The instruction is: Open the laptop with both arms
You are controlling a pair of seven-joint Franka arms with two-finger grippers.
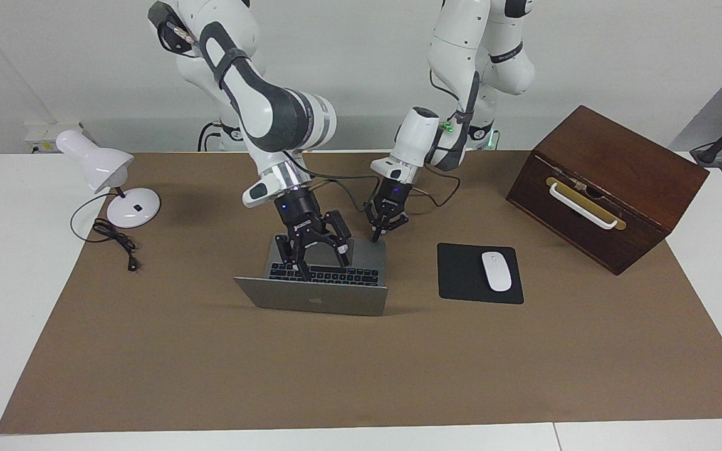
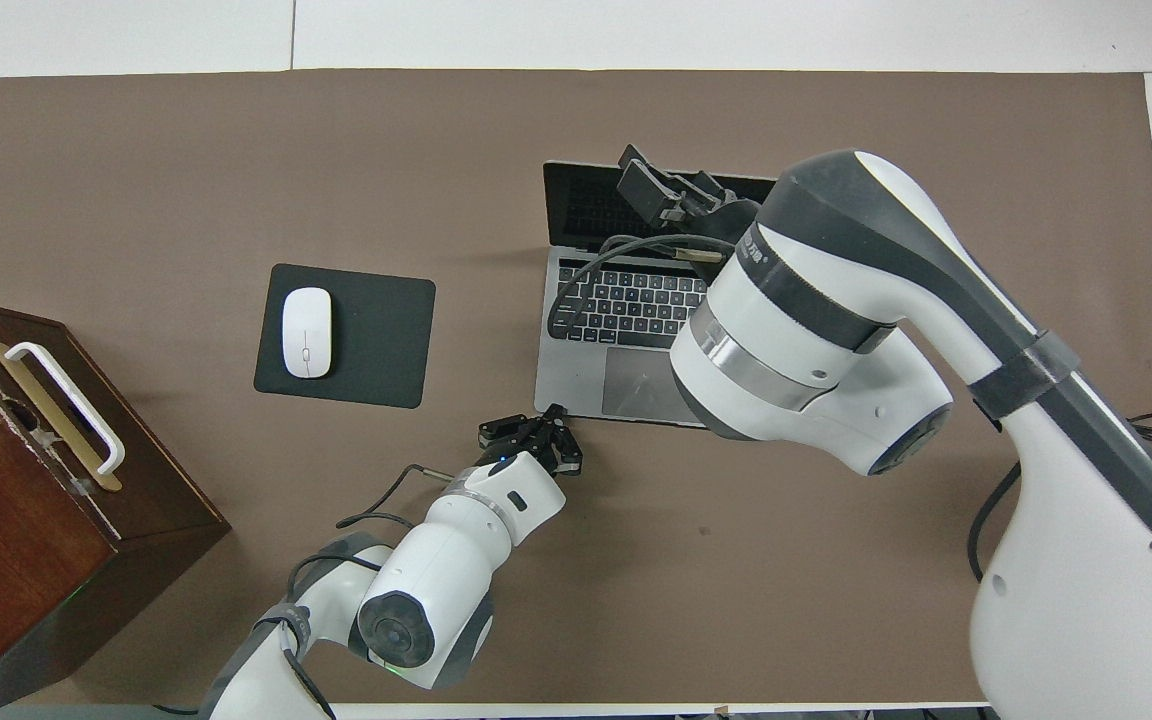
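Standing partly open mid-mat, the slim silver-grey laptop (image 1: 320, 294) showed black keys. Right gripper (image 1: 313, 250) hung over the keyboard, black fingers spread wide. Left gripper (image 1: 384, 227) touched the base's corner nearest the robots; fingers shut.

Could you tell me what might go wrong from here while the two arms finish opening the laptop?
1. The right gripper hangs over the keyboard just inside the half-raised lid of the laptop; a slip might strike the keys or screen.
2. The left gripper sits at the base's corner nearest the robots; if it shifts, the base may lift or slide.
3. A black cable droops over the keyboard and could snag.
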